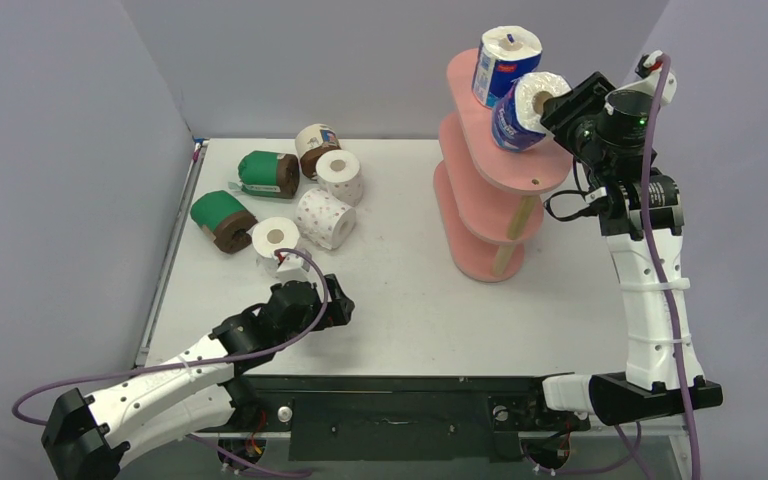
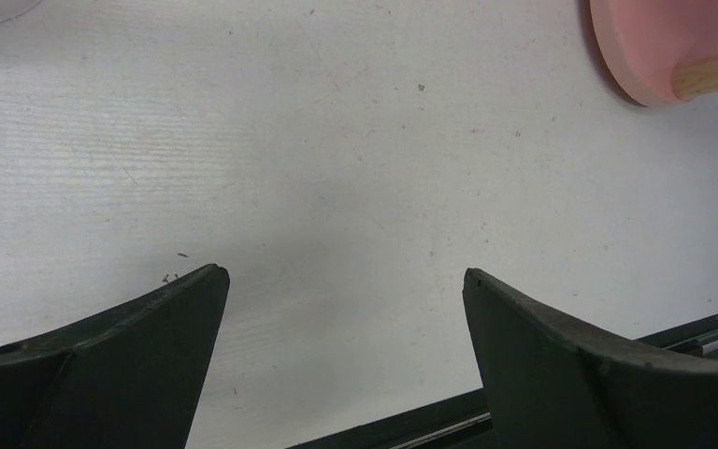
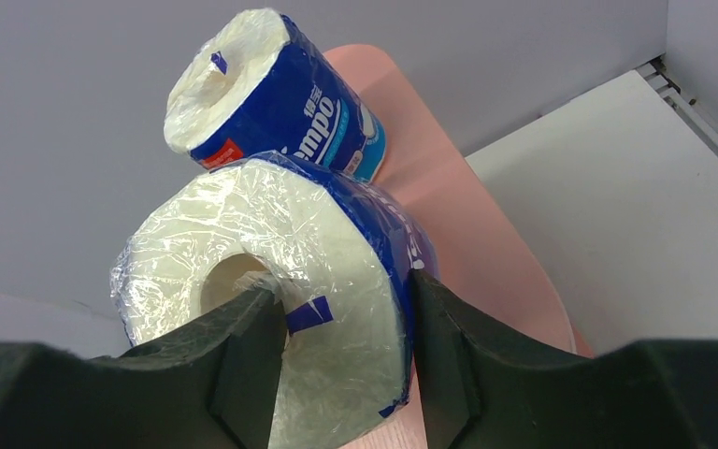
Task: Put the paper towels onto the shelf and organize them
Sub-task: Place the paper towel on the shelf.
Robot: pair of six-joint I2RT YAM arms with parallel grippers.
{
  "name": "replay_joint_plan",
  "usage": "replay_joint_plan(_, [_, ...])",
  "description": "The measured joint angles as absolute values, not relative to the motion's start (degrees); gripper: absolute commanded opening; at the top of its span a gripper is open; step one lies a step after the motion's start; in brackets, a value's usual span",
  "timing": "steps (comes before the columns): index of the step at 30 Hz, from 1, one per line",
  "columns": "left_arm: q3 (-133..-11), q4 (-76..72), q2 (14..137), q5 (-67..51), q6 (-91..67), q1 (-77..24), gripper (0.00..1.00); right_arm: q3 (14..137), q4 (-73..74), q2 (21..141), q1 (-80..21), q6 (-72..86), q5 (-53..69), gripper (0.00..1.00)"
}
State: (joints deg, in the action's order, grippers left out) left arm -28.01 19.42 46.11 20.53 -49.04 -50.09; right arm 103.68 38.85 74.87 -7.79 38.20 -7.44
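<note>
The blue-wrapped roll (image 3: 337, 234) looked light, squashy and slick in its film. It sat tilted at the shelf's (image 1: 520, 168) top tier beside a second blue roll (image 3: 271, 89), with the right fingers (image 3: 439, 346) clamped on its wall, one inside the core, probably the surest hold. Six lay on the worktop (image 1: 410, 290): three pink-dotted rolls (image 1: 325, 218), two green rolls (image 1: 268, 172), one cream roll (image 1: 317, 148). The left fingers (image 2: 150, 346) stood wide apart.

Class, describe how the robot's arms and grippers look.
Both the left arm and the right arm have white, hole-dotted shells with black joints. A purple cable runs along each. The left gripper and right gripper end in matte black wedge-shaped fingers. A green light glows near the right wrist.
</note>
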Motion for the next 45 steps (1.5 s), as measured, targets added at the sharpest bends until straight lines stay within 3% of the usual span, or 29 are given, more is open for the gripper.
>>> replay_joint_plan(24, [-28.01,18.00,46.74,20.03,-48.99,-50.06,0.97,102.76,36.23,73.49,-7.53,38.26,-7.35,0.72])
replay_joint_plan(30, [-28.01,17.12,47.07,19.77,-48.93,-49.95,0.97,96.47,33.61,65.65,-7.64,36.86,-7.11,0.72])
replay_joint_plan(37, [-28.01,16.10,47.86,18.68,-48.90,-49.76,0.97,78.54,23.38,51.79,-13.39,28.47,-8.75,0.85])
replay_joint_plan(45, [-28.01,15.11,48.25,17.26,-48.95,-49.76,0.97,74.02,21.74,50.13,-13.69,22.74,-9.61,0.87])
